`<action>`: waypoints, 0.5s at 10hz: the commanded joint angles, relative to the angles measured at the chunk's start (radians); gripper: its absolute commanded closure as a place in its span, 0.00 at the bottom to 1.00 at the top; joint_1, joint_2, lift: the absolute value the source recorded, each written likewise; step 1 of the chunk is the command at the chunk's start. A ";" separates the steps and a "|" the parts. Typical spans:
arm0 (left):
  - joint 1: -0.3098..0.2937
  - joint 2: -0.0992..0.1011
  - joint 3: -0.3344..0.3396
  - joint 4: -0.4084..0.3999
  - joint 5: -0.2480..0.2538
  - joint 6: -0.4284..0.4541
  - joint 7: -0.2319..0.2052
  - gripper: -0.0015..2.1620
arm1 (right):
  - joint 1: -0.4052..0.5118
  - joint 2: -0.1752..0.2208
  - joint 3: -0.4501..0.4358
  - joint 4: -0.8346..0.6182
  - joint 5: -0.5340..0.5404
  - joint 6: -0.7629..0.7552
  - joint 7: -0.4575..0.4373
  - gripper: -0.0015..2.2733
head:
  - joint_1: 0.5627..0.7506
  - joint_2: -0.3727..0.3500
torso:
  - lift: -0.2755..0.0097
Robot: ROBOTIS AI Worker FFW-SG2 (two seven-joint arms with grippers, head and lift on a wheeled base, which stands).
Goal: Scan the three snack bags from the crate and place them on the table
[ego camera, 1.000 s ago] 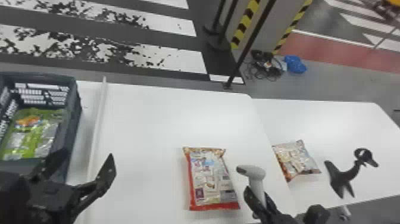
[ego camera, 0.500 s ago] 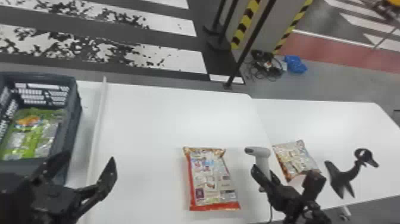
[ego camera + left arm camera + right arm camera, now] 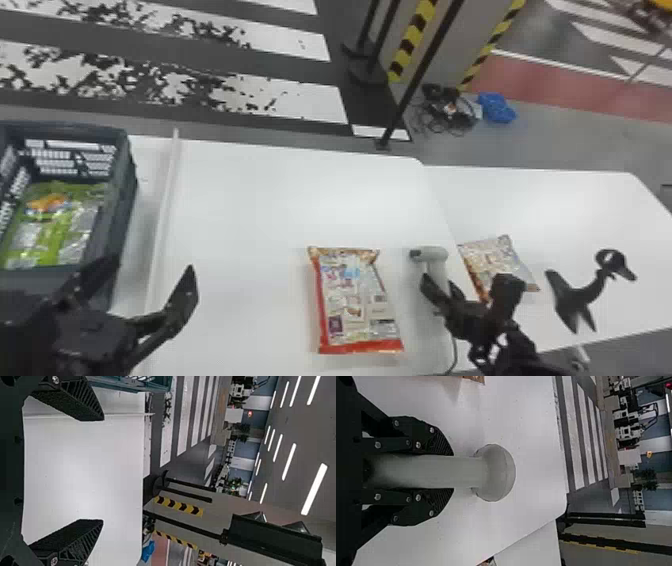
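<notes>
Snack bag, red-edged [image 3: 356, 300]: flat on the left tabletop [image 3: 260, 210], lower centre of the frame in the head view; just beside the scanner [image 3: 431, 255]
Snack bag, pale [image 3: 497, 265]: on the right tabletop [image 3: 560, 205], lower right of the frame, near the seam between the two
Green packaging [image 3: 62, 225]: inside the crate [image 3: 122, 200], left edge of the frame; one bag or more, cannot tell
Right tool [image 3: 442, 287]: lower right of the frame; closed around the scanner's handle, a finger against each side
Scanner: lying low over the tabletop, head at the far end, dark end turned to the left of the frame
Left tool [image 3: 151, 270]: lower left of the frame, fingers spread wide, nothing between them
Black stand [image 3: 577, 297]: on the right tabletop, lower right of the frame, right of the pale bag
</notes>
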 commanded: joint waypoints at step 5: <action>-0.004 0.001 -0.002 -0.001 0.000 0.003 -0.005 0.04 | 0.201 -0.006 -0.013 -0.335 -0.001 -0.005 0.002 0.02 | 0.70 0.03 | 0.84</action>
